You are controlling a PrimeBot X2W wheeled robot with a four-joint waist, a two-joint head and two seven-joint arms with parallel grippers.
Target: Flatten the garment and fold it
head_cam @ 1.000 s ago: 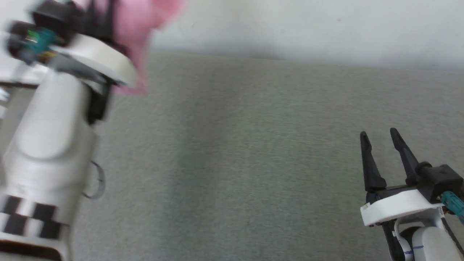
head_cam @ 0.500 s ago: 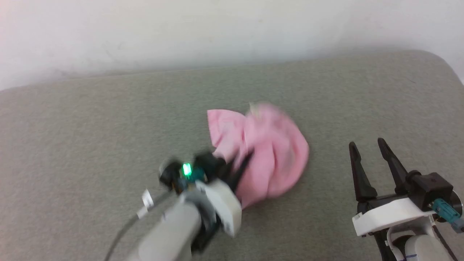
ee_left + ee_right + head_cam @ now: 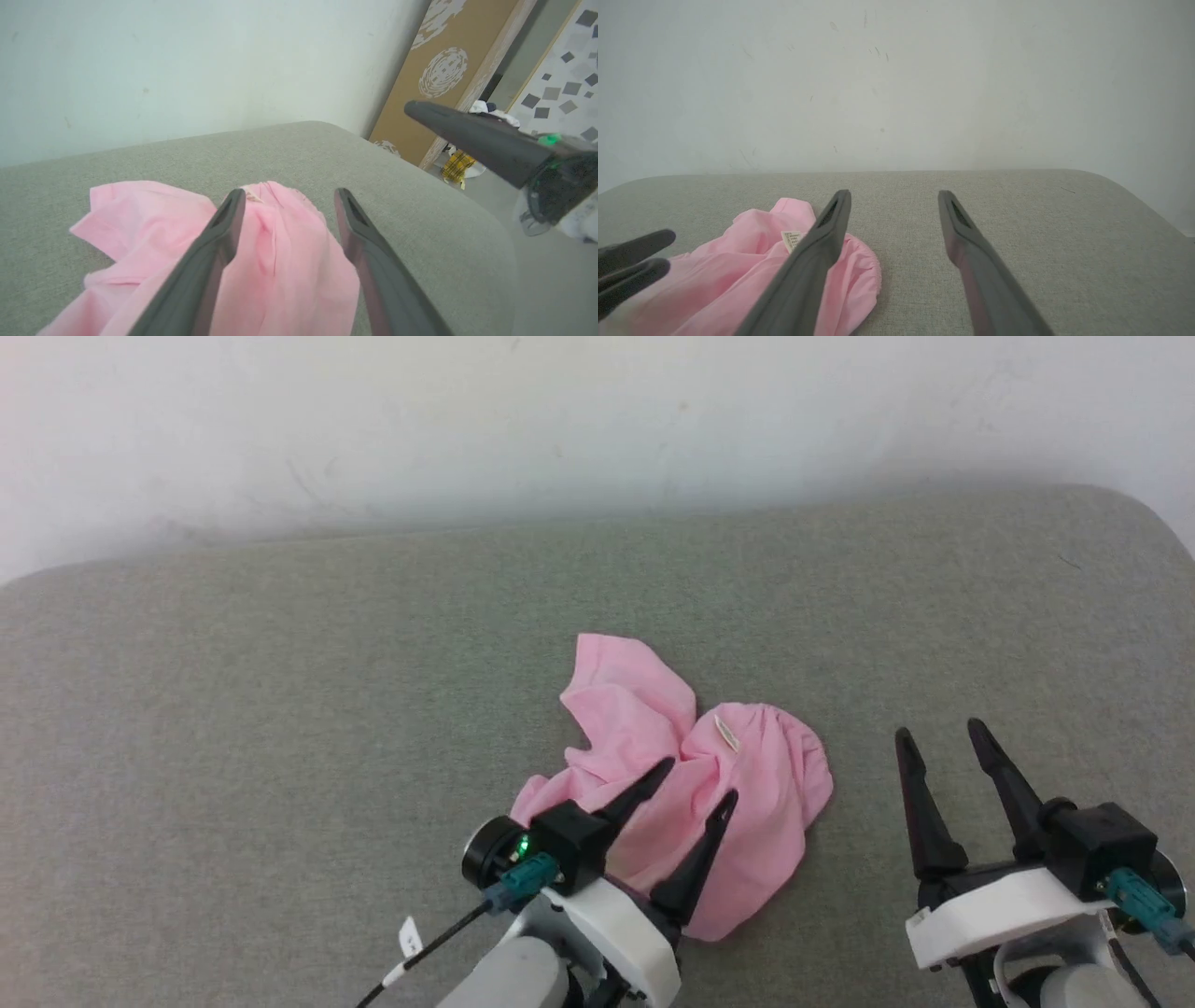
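A pale wall [image 3: 597,420] closes the far side of the scene. Against it runs a grey, fabric-covered surface [image 3: 280,709] with rounded corners, broad enough to spread cloth out flat.

The garment [image 3: 775,803] lies on this surface, near its front edge and a little right of the middle. It is a crumpled pink heap, not flat. 1 lobe points toward the wall, and a gathered, rounded edge bulges to the right. The flattening step looks barely begun, and no fold is made.

The left tool [image 3: 698,777] sits low over the near part of the heap, its 2 fingers apart. Cloth shows beneath and between them, but nothing is clamped. It seems placed where it could pick a fresh hold on an edge.

The right tool [image 3: 939,728] waits just to the right of the garment, clear of it. Its 2 fingers are also apart and point toward the wall, probably ready to take the gathered edge opposite.

A small white tag [image 3: 725,732] lies face up near the top of the gathers. It likely marks the waistband, a useful guide to which edge to pull straight.
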